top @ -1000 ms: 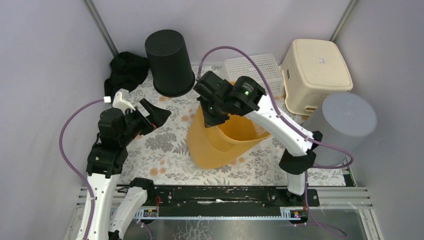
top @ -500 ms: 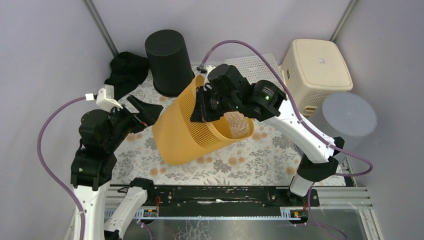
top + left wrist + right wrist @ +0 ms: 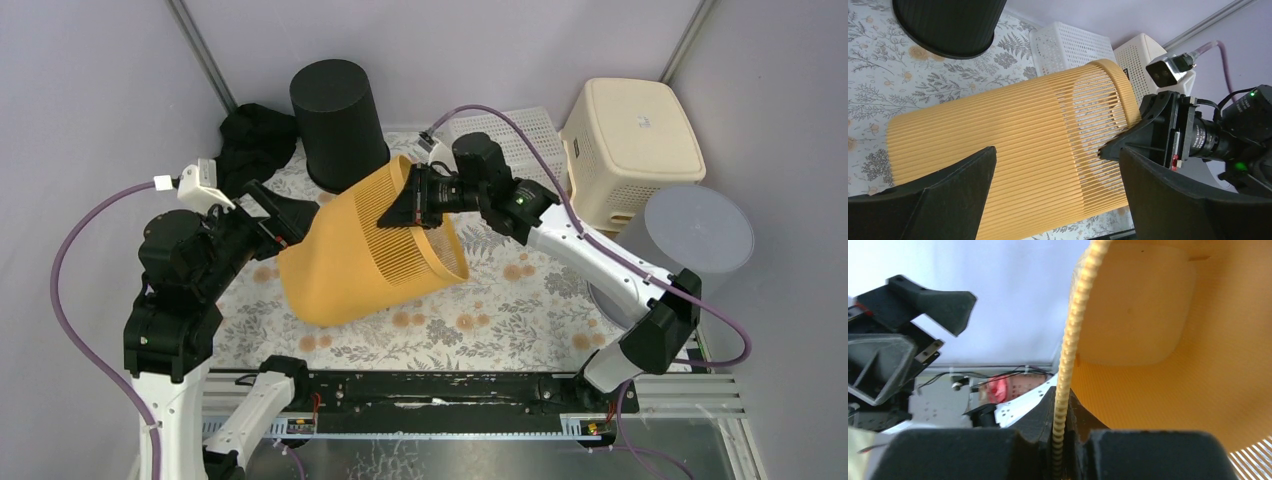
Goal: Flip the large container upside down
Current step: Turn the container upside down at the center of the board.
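Here's the large container (image 3: 370, 250), the yellow slatted bin, mid-tabletop and tipped onto its side: closed base low toward 8 o'clock, apparently resting on the cloth, open mouth lifted toward 2 o'clock. That's roughly halfway to upside down, I'd say. The right claw (image 3: 415, 208) explains the tilt. It is pinching the rim at the mouth's upper edge, 1 finger inside and 1 outside, and the wrist view shows the ribbed lip clamped tight between them. A rim grip like that gives leverage to swing the mouth over and down. The left claw (image 3: 290, 225) is spread wide and holding nothing, poised just beside the container's flank at 9 o'clock. Its own camera looks straight along the slats between its 2 fingers, so I read it as a guard or a pusher against sliding. It sits very close, but I cannot tell if it touches. Now the setting: pale walls (image 3: 90, 120) close in on 3 sides, and the tabletop (image 3: 520, 300) wears a floral cloth. A cream basket (image 3: 630, 135) sits inverted at 1 o'clock, with a grey bin (image 3: 690, 245) at 3 o'clock. A black bin (image 3: 338, 125) stands mouth-down at 11 o'clock and a white basket (image 3: 510, 135) at 12 o'clock. Smallest of all, a black cloth (image 3: 250, 140) is bunched at 10 o'clock.
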You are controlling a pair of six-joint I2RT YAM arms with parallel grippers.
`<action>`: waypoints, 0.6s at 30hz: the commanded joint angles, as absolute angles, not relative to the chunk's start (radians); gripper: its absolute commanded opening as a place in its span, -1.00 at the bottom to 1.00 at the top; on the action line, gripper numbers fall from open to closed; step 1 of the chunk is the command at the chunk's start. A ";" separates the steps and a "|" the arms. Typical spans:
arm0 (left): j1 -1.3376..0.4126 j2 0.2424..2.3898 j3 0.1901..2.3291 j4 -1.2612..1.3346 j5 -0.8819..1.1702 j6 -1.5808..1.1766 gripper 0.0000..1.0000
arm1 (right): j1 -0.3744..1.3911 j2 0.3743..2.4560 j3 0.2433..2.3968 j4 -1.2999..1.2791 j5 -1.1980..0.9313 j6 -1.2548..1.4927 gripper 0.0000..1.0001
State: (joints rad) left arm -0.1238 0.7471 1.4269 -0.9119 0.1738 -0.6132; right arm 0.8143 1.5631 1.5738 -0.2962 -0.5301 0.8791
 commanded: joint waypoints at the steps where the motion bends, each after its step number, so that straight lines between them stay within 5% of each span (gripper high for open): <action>1: -0.130 0.763 1.464 -0.939 0.170 -0.586 1.00 | 0.777 1.470 1.475 0.217 -0.743 1.069 -1.00; 13: -0.129 0.770 1.426 -0.917 0.174 -0.604 1.00 | 0.692 1.605 1.143 1.231 -0.852 1.650 -1.00; 18: -0.129 0.767 1.409 -0.909 0.175 -0.611 1.00 | 0.690 1.679 1.095 1.354 -0.816 1.738 -1.00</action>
State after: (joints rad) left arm -0.1238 0.7673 1.4254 -0.9382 0.1726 -0.6113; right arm 0.6933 1.6726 1.1007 0.9871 -0.8154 1.5749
